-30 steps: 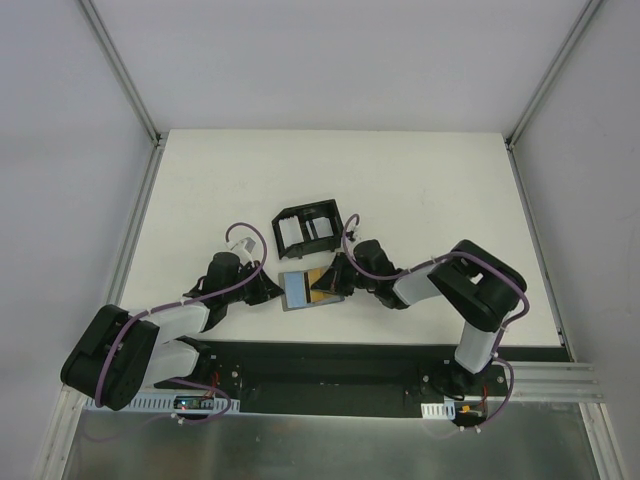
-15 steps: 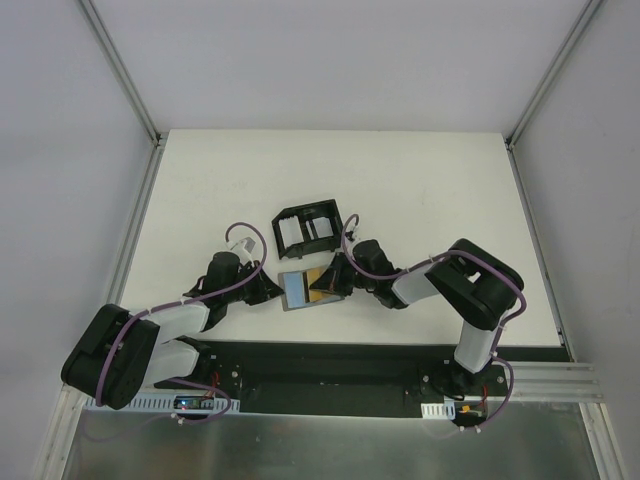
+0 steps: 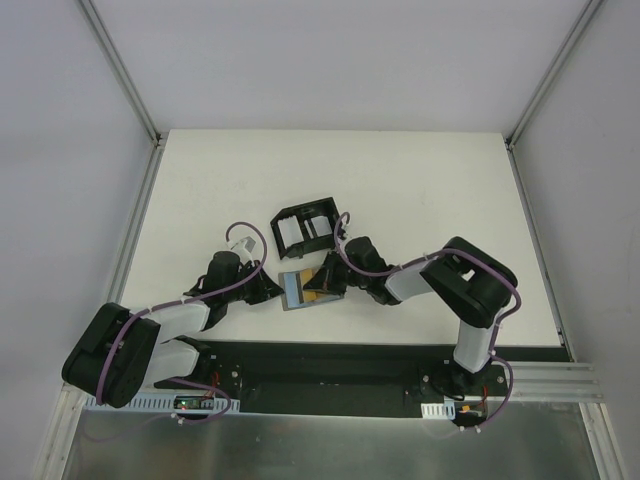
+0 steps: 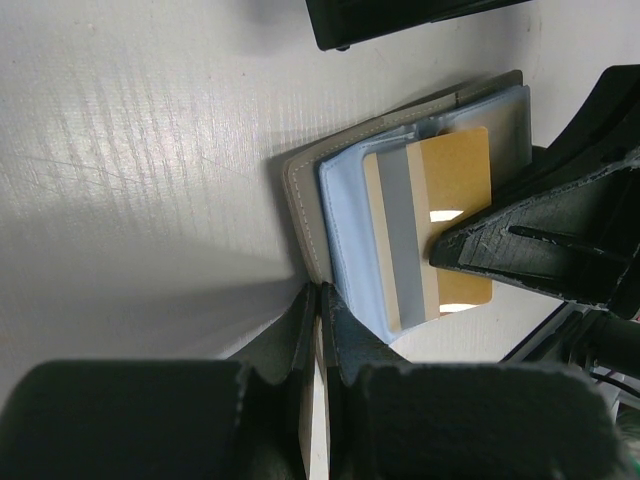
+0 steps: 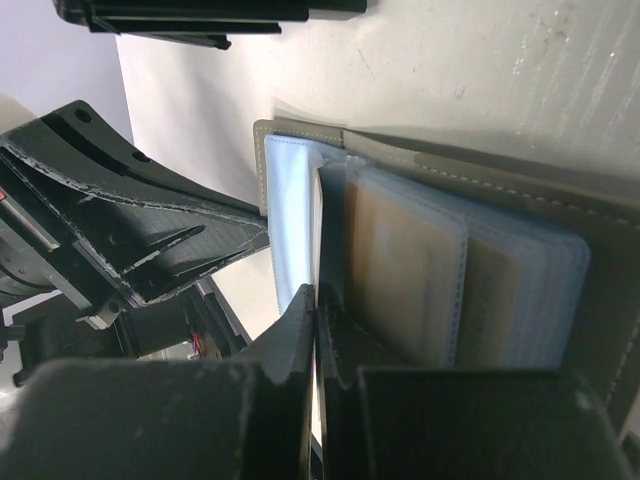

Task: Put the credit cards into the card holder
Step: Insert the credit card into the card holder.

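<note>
card (image 4: 440, 180) on card holder (image 4: 300, 200), tray (image 3: 283, 214) behind

One camera looks down from overhead; both wrist cameras closely face the card holder (image 4: 300, 200) from opposite sides.

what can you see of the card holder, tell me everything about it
The card holder is a small grey folding wallet, leather-like with a stitched edge, lying open and flat on the white table, beside the black tray. Inside are pale blue, see-through sleeves. A gold card with a grey stripe lies on them. The left jaws, shut, meet its edge; the right jaws, shut, grip the card.
</note>
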You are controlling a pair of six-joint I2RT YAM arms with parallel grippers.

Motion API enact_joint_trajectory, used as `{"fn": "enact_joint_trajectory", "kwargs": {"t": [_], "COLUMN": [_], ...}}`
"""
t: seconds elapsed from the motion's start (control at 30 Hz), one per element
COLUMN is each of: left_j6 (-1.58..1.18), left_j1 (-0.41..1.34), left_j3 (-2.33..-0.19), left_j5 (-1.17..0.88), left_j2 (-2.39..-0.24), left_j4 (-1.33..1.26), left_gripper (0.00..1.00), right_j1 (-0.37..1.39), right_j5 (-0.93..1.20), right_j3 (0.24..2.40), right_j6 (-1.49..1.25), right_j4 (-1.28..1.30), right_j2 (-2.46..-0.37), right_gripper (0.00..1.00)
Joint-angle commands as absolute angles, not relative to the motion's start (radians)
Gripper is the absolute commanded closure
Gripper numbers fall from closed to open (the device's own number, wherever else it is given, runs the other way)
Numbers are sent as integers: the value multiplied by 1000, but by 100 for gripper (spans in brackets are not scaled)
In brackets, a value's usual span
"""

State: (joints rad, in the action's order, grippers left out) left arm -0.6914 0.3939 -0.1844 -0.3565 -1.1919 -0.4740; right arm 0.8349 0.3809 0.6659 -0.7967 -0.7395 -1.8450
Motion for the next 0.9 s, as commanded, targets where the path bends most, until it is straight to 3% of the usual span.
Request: {"fn": "enact_joint_trajectory", "kwargs": {"t": [0.0, 0.23, 0.43, 0.87], "left_j6": [-675, -678, -673, -672], "left_j1": [403, 403, 403, 403], "left_j3": [-179, -169, -172, -175], "left_j5": [-331, -331, -337, -342], "left_j2": [-1213, -1193, -1198, -1203], "left_j4": [-411, -410, -410, -414], "left_gripper": [100, 100, 100, 100], "right_j1": [861, 854, 864, 919], "right_j5": [400, 282, 196, 160], "right_j3": [701, 702, 752, 897], "right_j6": [-784, -648, -555, -463], "right_j4": [-716, -487, -315, -131], "right_j2": [-1853, -1712, -1663, -1707], "right_gripper": [98, 78, 67, 62]}}
